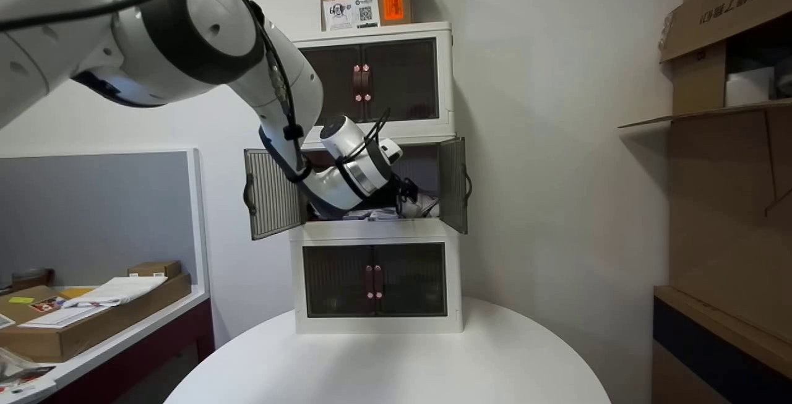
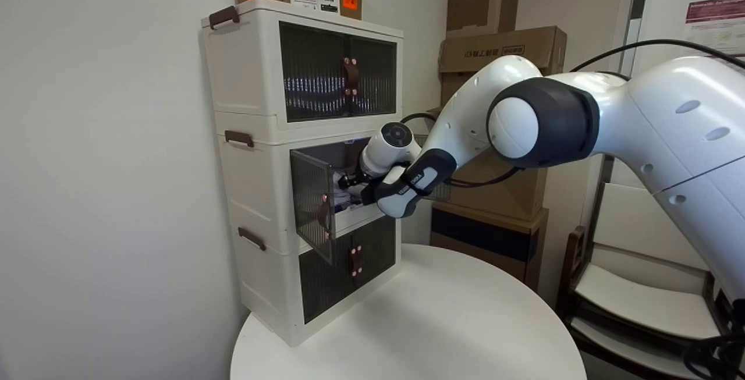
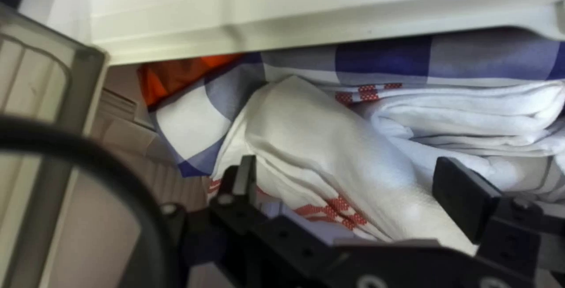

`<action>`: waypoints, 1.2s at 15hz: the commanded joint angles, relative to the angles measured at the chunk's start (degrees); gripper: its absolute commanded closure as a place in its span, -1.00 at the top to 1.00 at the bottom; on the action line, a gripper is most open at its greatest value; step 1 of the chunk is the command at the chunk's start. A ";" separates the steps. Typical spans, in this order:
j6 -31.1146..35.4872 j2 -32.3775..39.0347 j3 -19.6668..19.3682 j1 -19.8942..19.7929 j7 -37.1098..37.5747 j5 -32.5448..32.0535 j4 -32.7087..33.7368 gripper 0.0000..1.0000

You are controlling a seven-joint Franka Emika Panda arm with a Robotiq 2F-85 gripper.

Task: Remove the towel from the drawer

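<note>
A folded white towel with red stripes (image 3: 318,138) lies in the middle compartment of the white cabinet (image 1: 377,229), whose two doors stand open. My gripper (image 3: 351,186) is open, with its black fingers spread on either side of this towel; I cannot tell whether they touch it. Another white folded cloth (image 3: 468,107) lies beside it, and a blue-and-white checked cloth (image 3: 384,56) lies along the side. In both exterior views the gripper (image 1: 403,197) (image 2: 352,182) reaches inside the compartment; whitish cloth (image 1: 426,205) shows beside it. The arm's wrist hides part of the contents.
The open doors (image 1: 275,193) (image 1: 455,184) flank the opening; one also shows in an exterior view (image 2: 314,205). A cabinet wall (image 3: 309,10) runs close by the cloths. An orange item (image 3: 181,76) lies in the corner. The cabinet stands on a round white table (image 1: 383,367).
</note>
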 commanded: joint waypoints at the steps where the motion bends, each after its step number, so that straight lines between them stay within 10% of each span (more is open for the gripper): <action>1: 0.54 1.56 0.67 -0.36 1.92 2.24 2.03 1.00; 18: 0.08 5.35 9.13 -8.81 -0.77 4.99 6.31 1.00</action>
